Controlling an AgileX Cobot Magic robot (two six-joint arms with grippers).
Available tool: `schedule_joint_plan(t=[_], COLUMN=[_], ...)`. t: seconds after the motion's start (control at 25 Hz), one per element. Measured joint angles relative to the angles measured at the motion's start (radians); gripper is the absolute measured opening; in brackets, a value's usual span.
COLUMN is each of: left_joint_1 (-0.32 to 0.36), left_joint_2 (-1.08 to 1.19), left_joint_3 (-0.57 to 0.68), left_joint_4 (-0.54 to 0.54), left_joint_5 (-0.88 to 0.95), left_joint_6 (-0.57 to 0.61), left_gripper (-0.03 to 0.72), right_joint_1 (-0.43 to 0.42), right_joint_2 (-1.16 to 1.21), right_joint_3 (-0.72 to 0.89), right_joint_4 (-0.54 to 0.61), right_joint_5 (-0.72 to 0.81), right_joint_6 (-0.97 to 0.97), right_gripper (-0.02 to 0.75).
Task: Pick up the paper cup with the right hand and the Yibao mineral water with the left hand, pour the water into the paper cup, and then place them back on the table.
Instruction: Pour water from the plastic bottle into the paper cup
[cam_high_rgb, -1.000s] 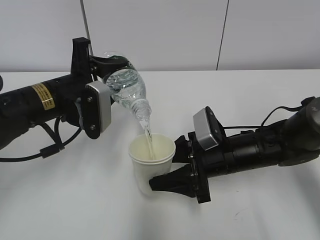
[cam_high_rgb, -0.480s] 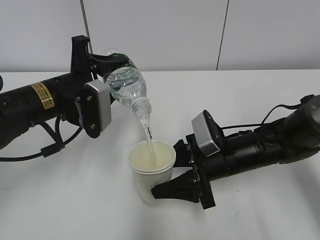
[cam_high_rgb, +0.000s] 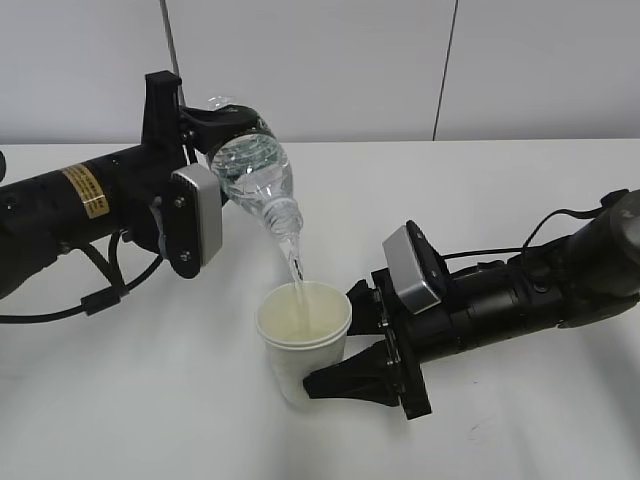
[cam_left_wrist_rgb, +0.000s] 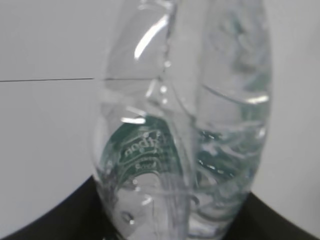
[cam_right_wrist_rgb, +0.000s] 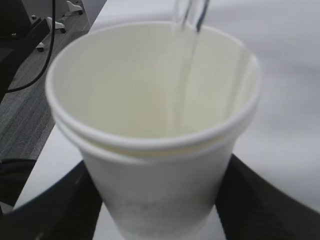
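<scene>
My left gripper (cam_high_rgb: 215, 135) is shut on the Yibao mineral water bottle (cam_high_rgb: 252, 172) and holds it tilted, mouth down to the right. A thin stream of water (cam_high_rgb: 293, 265) falls from its mouth into the paper cup (cam_high_rgb: 302, 340). My right gripper (cam_high_rgb: 335, 365) is shut on the cup's lower wall and holds it upright, low over the table (cam_high_rgb: 150, 400). In the left wrist view the bottle (cam_left_wrist_rgb: 185, 135) fills the frame, green label visible, between black fingers (cam_left_wrist_rgb: 55, 220). In the right wrist view the cup (cam_right_wrist_rgb: 155, 150) sits between black fingers (cam_right_wrist_rgb: 50, 210), with the stream (cam_right_wrist_rgb: 187, 70) entering it.
A grey wall with vertical seams (cam_high_rgb: 445, 70) stands behind the table. The right arm's cable (cam_high_rgb: 560, 225) loops along the top of the arm. A floor and dark stands (cam_right_wrist_rgb: 30, 30) show beyond the table edge in the right wrist view.
The cup dropped lower and slightly tilted between one second and half a second ago, then stayed put. The bottle keeps pouring with little change.
</scene>
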Motion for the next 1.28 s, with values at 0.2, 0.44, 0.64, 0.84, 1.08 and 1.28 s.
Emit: schedule_joint_plan(t=[0.2, 0.44, 0.64, 0.84, 1.08, 1.28], left_joint_1=[0.0, 0.0, 0.0, 0.0, 0.0, 0.0], left_joint_2=[0.0, 0.0, 0.0, 0.0, 0.0, 0.0], left_joint_3=[0.0, 0.0, 0.0, 0.0, 0.0, 0.0], left_joint_4=[0.0, 0.0, 0.0, 0.0, 0.0, 0.0], left_joint_5=[-0.027, -0.034, -0.035, -0.035, -0.036, -0.042], left_joint_6=[0.003, 0.003, 0.003, 0.003, 0.003, 0.003], left_gripper=[0.375, 0.375, 0.375, 0.375, 0.375, 0.375], right_joint_1=[0.0, 0.0, 0.0, 0.0, 0.0, 0.0], right_joint_2=[0.0, 0.0, 0.0, 0.0, 0.0, 0.0], right_joint_3=[0.0, 0.0, 0.0, 0.0, 0.0, 0.0], right_joint_4=[0.0, 0.007, 0.037, 0.073, 0.089, 0.106], right_joint_5=[0.0, 0.0, 0.0, 0.0, 0.0, 0.0], right_joint_6=[0.002, 0.002, 0.002, 0.002, 0.002, 0.002], right_gripper=[0.512, 0.512, 0.512, 0.512, 0.512, 0.512])
